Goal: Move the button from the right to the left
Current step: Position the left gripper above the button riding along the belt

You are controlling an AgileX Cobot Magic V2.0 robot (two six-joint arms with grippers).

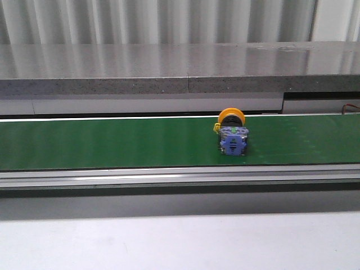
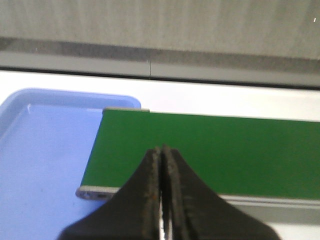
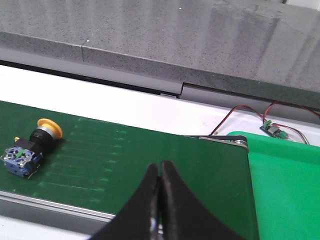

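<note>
Both grippers are seen pressed together and empty: the right gripper (image 3: 159, 172) hangs over the green belt (image 1: 112, 143), the left gripper (image 2: 161, 157) above the belt's other end beside a blue tray (image 2: 40, 150). Well apart from the right gripper, the button (image 3: 30, 145) is laid on its side on the matte belt, round yellow cap rearward, blue block forward. A green tray (image 3: 287, 185) is placed past the belt's right end.

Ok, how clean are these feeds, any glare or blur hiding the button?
Front view: the button is fairly sharp, with soft glare streaks on the grey ledge behind. Right wrist view: button clear, the close right gripper blurred. Left wrist view: soft overall, left gripper out of focus, no button in frame.
</note>
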